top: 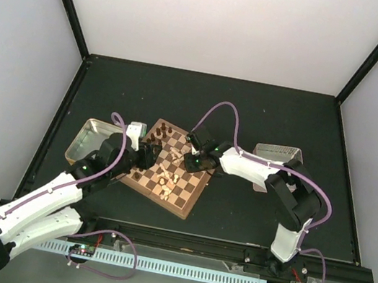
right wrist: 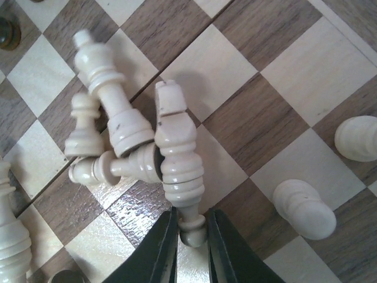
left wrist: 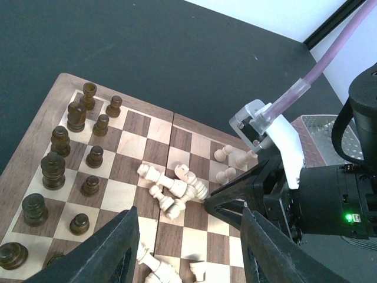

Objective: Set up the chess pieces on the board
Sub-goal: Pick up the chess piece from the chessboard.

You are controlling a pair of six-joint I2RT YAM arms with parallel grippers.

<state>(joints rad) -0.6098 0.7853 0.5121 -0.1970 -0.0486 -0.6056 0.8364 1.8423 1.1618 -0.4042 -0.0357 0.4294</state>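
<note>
Fallen chess pieces [left wrist: 177, 187] at board [left wrist: 143, 126] centre
</note>
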